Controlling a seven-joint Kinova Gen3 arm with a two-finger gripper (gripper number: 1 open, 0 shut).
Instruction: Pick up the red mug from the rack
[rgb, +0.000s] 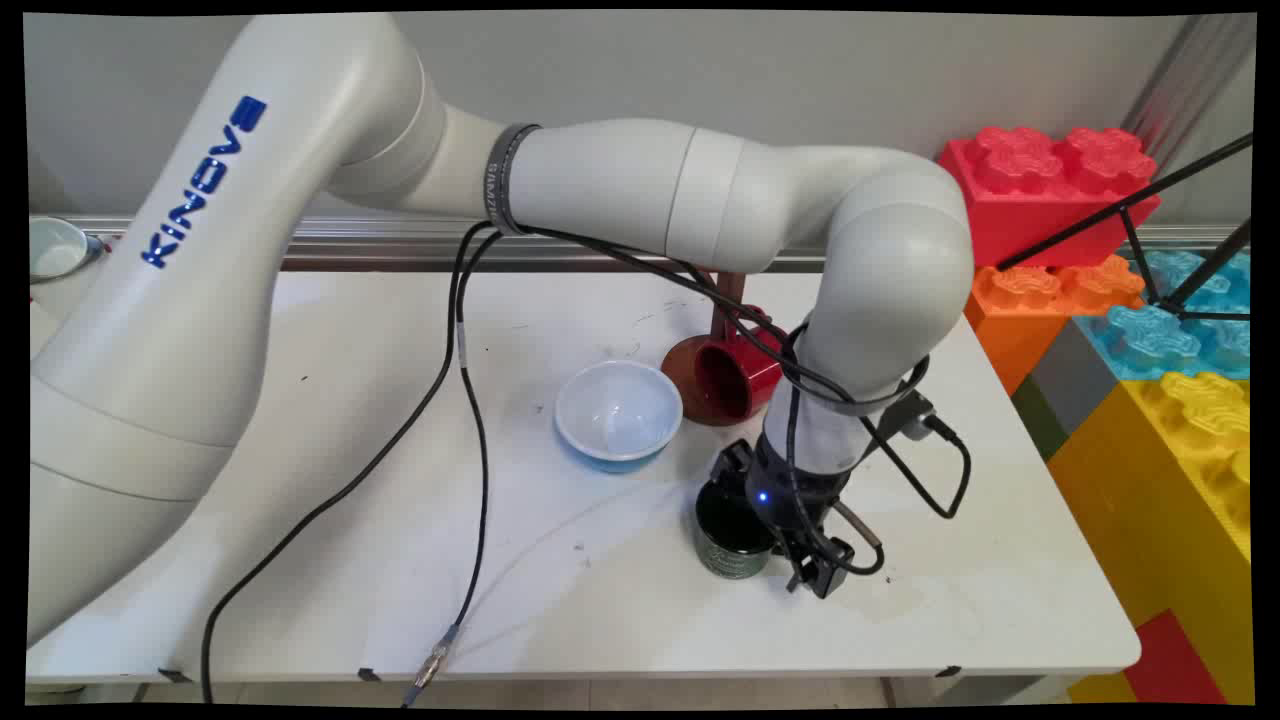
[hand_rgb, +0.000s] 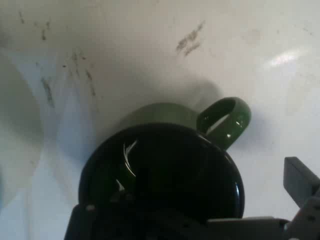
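We see the gripper (rgb: 815, 570) low over the green mug (rgb: 733, 545), fingers spread astride its rim (one inside), near the table's (rgb: 300, 600) front edge, with bare table rightward.

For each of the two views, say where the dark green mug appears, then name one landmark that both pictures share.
Main view: the green mug stands on the white table right of centre, near the front edge, directly under the gripper.
Hand view: the green mug fills the lower centre, its handle pointing to the upper right.
Shared landmark: the dark scuff marks on the white table.
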